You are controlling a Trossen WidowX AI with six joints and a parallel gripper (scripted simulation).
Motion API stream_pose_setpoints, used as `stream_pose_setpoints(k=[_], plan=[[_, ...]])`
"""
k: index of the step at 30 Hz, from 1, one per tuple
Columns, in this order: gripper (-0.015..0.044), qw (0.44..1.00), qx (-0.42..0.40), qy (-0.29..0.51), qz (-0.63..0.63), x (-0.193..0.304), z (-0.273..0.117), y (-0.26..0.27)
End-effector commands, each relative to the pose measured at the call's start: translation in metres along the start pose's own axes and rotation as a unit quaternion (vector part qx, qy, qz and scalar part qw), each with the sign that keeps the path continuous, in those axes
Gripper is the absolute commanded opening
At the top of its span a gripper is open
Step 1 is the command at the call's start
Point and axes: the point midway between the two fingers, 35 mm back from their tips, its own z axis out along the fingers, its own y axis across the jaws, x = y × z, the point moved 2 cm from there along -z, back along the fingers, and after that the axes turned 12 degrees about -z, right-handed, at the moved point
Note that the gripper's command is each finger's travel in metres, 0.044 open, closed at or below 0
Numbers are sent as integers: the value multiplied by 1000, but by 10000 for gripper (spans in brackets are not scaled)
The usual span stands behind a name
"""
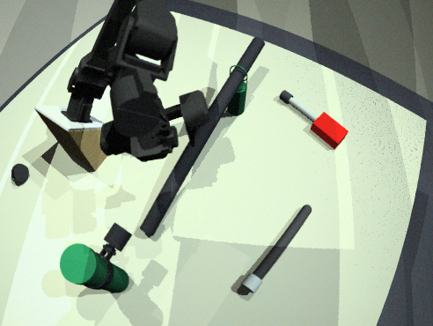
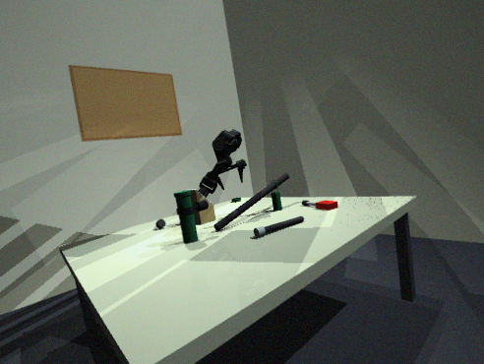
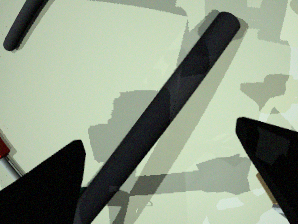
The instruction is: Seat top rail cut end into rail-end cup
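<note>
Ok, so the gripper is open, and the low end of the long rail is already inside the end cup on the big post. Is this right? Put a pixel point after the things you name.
The gripper [image 1: 187,132] [image 2: 232,184] [image 3: 161,136] is open, but the rail's [image 1: 182,165] [image 2: 251,203] [image 3: 160,110] low end lies outside the cup [image 1: 117,237] [image 2: 202,205], with a gap between them, as the top view shows.

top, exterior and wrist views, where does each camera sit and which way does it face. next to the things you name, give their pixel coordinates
Top: above the table, looking steeply down; the dark arm and gripper [image 1: 176,128] [image 2: 231,186] [image 3: 161,136] fill the upper left.
Exterior: off to one side of the table [image 2: 197,280], looking across it toward a wall board [image 2: 125,103]; the arm shows small.
Wrist: on the arm near the gripper, looking past its fingers toward the table; two dark fingers enter at the lower corners.
All three share the long rail [image 1: 176,175] [image 2: 251,203] [image 3: 150,117].
</note>
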Motion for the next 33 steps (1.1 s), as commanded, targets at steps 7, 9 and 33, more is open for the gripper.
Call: stream_pose_setpoints(k=[7, 9, 33], plan=[[440, 925, 112, 57, 358, 1, 44, 9], [440, 925, 112, 57, 358, 1, 44, 9], [440, 926, 111, 58, 357, 11, 93, 1]])
